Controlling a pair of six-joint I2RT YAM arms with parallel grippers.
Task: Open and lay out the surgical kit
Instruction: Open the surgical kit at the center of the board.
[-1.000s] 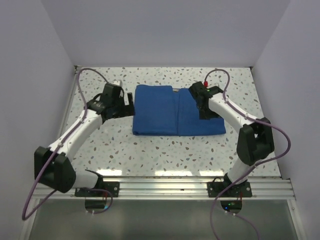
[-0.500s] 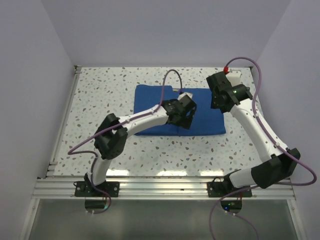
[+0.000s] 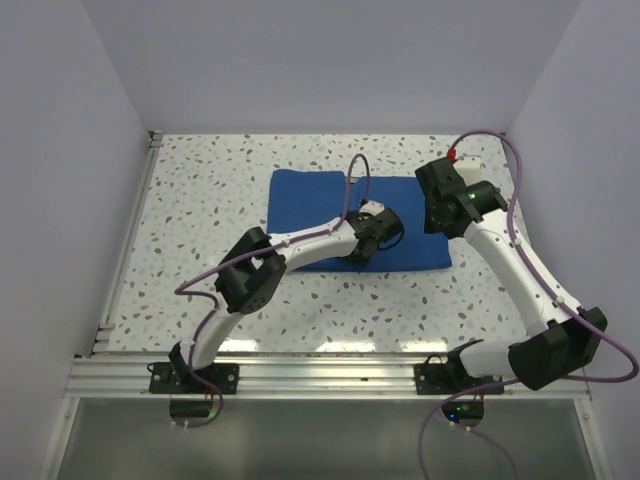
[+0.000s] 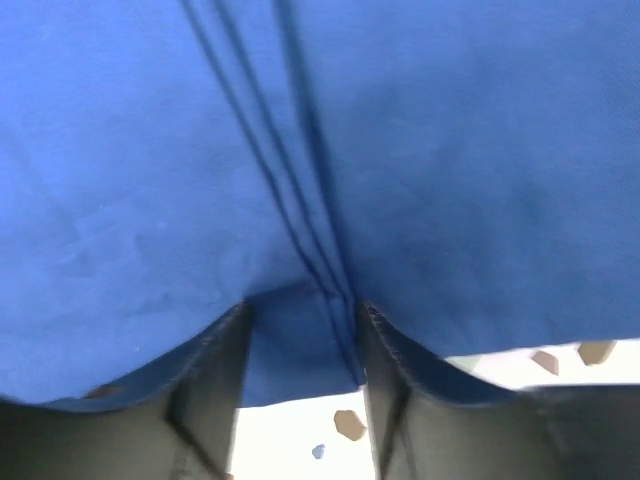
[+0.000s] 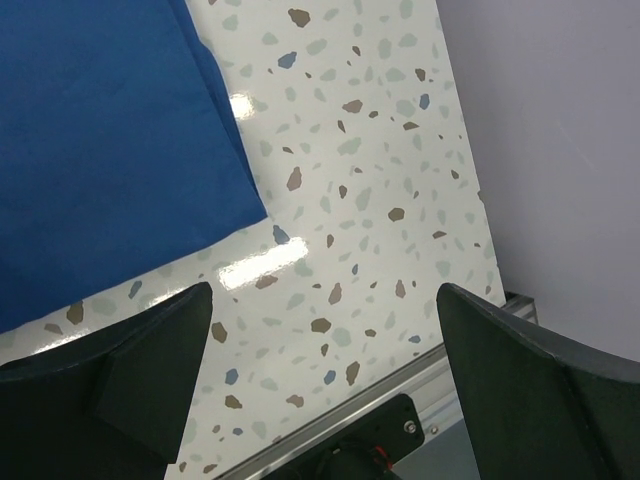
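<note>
1. Finds the royal-blue cloth wrap (image 3: 305, 215) folded into a flat rectangle on the far middle of the speckled table (image 3: 200, 200).
2. Places the left gripper (image 4: 300, 330) at the wrap's near edge, fingers (image 4: 210, 400) narrowly apart with a seamed fold between them and tips hidden by cloth; cannot tell whether pinching.
3. Shows the right gripper (image 5: 325, 400) spread wide and empty, over bare table just beside a corner of the wrap at its right edge.
4. Looks plain and matte, with parallel seam lines and one fold line front to back.
</note>
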